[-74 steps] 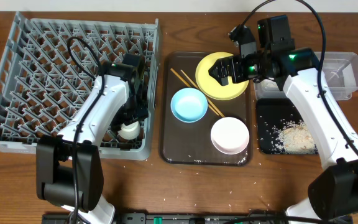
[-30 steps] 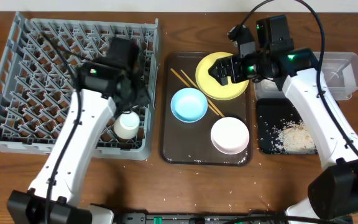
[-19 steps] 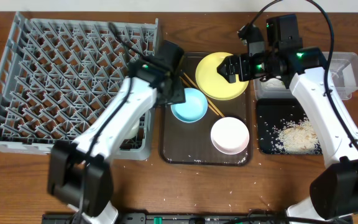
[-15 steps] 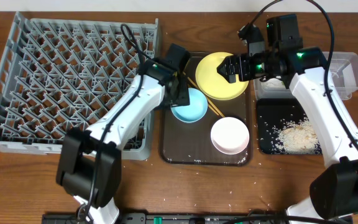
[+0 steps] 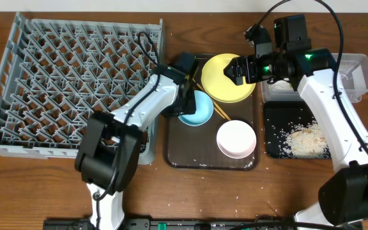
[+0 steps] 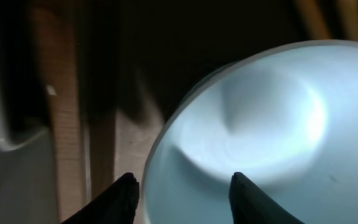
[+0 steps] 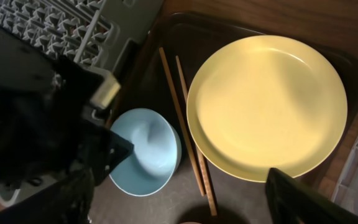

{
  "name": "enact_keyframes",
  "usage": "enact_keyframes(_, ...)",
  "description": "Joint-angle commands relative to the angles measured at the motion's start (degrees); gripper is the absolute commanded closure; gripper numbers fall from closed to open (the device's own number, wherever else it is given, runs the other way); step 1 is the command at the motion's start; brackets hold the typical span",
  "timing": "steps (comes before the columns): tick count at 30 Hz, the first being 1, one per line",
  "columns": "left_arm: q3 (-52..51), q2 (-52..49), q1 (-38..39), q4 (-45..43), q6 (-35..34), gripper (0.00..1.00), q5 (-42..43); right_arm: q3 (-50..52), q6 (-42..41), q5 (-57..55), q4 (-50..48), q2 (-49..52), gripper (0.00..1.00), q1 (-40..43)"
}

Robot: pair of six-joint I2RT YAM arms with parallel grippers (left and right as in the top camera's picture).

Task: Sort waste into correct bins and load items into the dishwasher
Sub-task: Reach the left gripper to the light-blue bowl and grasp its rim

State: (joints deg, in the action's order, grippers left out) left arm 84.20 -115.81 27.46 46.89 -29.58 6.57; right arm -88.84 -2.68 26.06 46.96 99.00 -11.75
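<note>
On the dark brown tray [image 5: 184,145], the left arm's fingers [image 6: 125,194] stand apart astride the rim of the light blue bowl [image 5: 199,110] on the side facing the dish rack [image 5: 43,76], nearer than the right fingers [image 7: 291,196], also apart, above the yellow plate [image 7: 266,106].

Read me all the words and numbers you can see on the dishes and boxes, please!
There are none: no word, number or sign can be read in any view.
The yellow plate, light blue bowl, white bowl and grey dish rack look plain.
Whatever lies in the clear tub is too well hidden under the right arm to show any print.
</note>
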Motion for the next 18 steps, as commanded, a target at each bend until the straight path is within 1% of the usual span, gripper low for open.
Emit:
enact_keyframes(1,0.4,-1.0,0.0,-0.1,0.6,0.57,1.7,-0.4,-0.7,0.3,-0.4,-0.1,0.22,1.0)
enact_keyframes(2,0.4,-1.0,0.0,-0.1,0.6,0.58,1.8,-0.4,-1.6,0.3,-0.8,-0.4,0.23,1.5)
enact_keyframes(3,0.4,-1.0,0.0,-0.1,0.6,0.61,1.8,-0.5,-2.4,0.3,-1.1,-1.0,0.24,2.2)
enact_keyframes(8,0.4,-1.0,0.0,-0.2,0.4,0.71,1.6,-1.6,-6.8,0.3,-3.5,-6.8,0.37,7.5)
enact_keyframes(10,0.4,-1.1,0.0,-0.3,0.1,0.81,1.6,-1.8,-8.2,0.3,-4.7,-10.2,0.5,10.4)
enact_keyframes(11,0.3,-1.2,0.0,-0.4,-0.2,0.89,1.6,-1.9,-8.9,0.3,-5.3,-11.9,0.55,11.9)
enact_keyframes(12,0.2,-1.3,0.0,-0.6,-0.8,0.92,1.6,-1.9,-9.8,0.3,-6.0,-14.5,0.62,14.4)
enact_keyframes(15,0.2,-1.5,0.0,-0.6,-1.1,0.92,1.5,-1.9,-11.1,-0.4,-6.4,-19.2,0.69,19.7)
enact_keyframes(18,0.2,-1.4,0.0,-0.5,-1.1,0.93,1.4,-1.9,-12.8,-2.3,-5.9,-22.4,0.71,24.3)
